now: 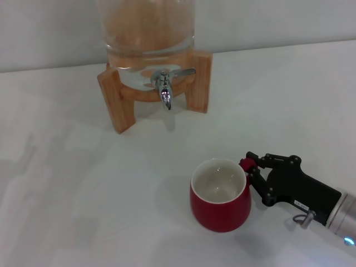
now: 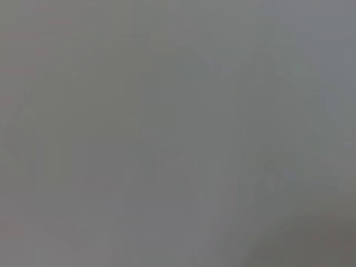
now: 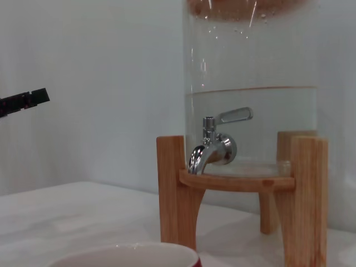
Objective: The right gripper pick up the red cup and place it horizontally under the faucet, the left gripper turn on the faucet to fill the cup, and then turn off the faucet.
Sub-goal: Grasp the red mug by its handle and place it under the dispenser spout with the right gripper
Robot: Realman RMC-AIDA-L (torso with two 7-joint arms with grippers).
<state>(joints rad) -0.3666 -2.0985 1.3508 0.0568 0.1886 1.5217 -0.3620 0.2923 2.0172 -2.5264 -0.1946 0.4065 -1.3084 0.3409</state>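
The cup (image 1: 220,196) is stood upright toward the table's (image 1: 67,183) near edge, its handle pinched by the right gripper's (image 1: 248,167) fingers; the faucet (image 1: 165,89) lies beyond, toward the far edge.

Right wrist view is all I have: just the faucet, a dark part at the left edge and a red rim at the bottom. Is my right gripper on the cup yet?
Observer: The right gripper has its fingertips at the handle of the red cup, which stands upright on the table.
Operator: Is the cup under the faucet?
Observer: No. In the head view the cup sits well in front of the faucet, toward the robot and off to its right.
Operator: Where is the left gripper?
Observer: It is most likely the dark part at the left edge of the right wrist view; the left wrist view shows only blank grey.
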